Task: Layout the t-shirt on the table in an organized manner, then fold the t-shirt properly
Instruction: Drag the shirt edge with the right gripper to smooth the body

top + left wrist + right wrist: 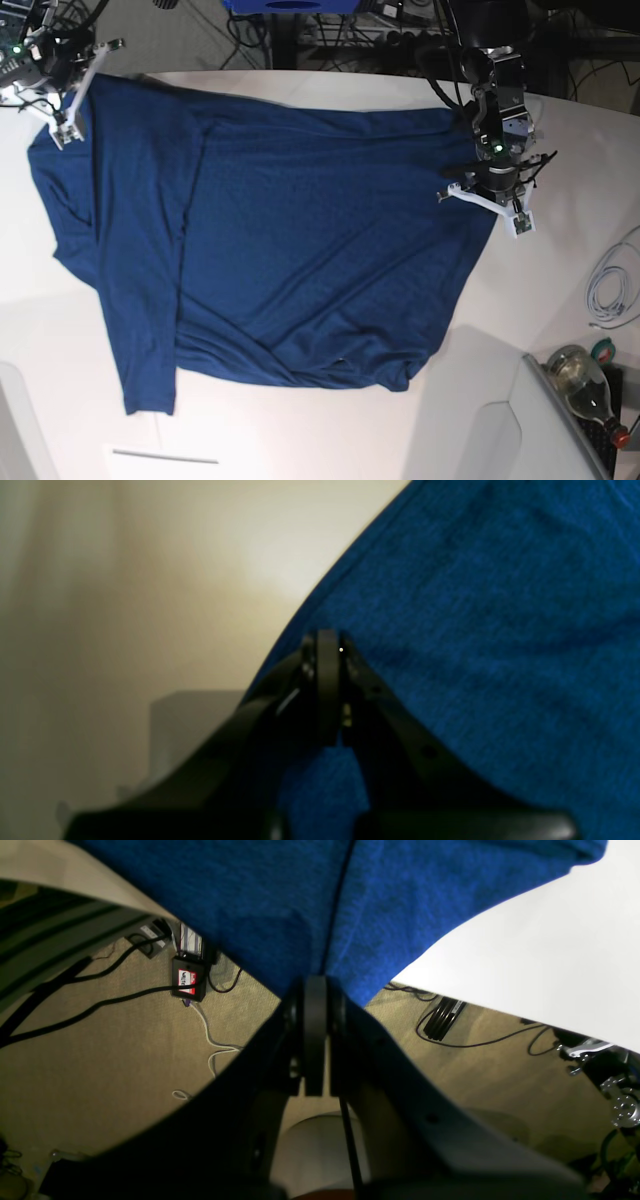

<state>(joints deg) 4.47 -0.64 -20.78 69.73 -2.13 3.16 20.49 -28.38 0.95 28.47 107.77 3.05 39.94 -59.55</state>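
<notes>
White tabletop (300, 440) fills the base view, its curved far edge running along twelve o'clock; bare room lies at six o'clock and down the three o'clock side; the navy t-shirt (300, 250) lies spread over the middle, wrinkled, a long strip of it reaching toward seven o'clock and its top edge close to the far rim; the right tool (316, 985) sits at the shirt's eleven o'clock corner, closed tight on a pinch of blue cloth, which hangs over the tabletop edge above a tan floor with black cables (75, 1010); the left tool (330, 640) sits at the shirt's two o'clock edge, its fingers pressed together with blue cloth beside and beneath them, so it looks clamped on the t-shirt; a white cable (608, 290) lies at three o'clock, a bottle (585, 380) at five o'clock.
</notes>
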